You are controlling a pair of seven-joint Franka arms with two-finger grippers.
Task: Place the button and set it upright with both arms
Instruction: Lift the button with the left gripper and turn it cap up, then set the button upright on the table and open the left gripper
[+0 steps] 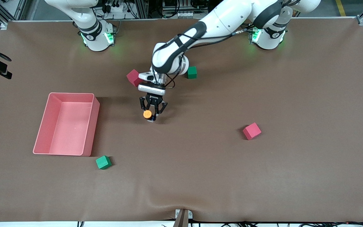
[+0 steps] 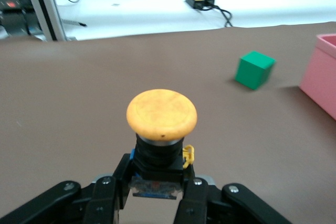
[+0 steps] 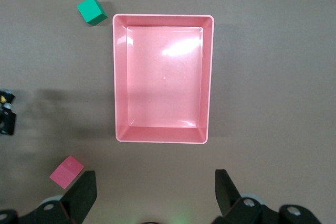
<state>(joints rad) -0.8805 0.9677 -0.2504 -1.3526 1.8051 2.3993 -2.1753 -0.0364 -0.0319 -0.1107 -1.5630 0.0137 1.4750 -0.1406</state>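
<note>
Button (image 1: 147, 114) sits clamped in my left end effector (image 1: 152, 112) by the bench; right end effector (image 3: 152, 195) spreads wide above the bin (image 3: 120, 77).

A pink bin (image 1: 66, 124), two green cubes (image 1: 103, 162) and two pink cubes (image 1: 251, 131).

The left arm (image 1: 219, 25) stretches out from its base toward the middle of the table, elbow bent, wrist turned down. The left gripper (image 1: 151, 114) hangs a little above the table surface, its black fingers (image 2: 191, 195) clamped tight on the dark body of the button (image 1: 147, 114), the orange cap facing out past the fingertips. The right arm (image 1: 83, 15) waits, drawn up high over its own end of the table. The right gripper (image 3: 152, 195) points straight down, fingers (image 3: 84, 195) spread wide, holding nothing.
</note>
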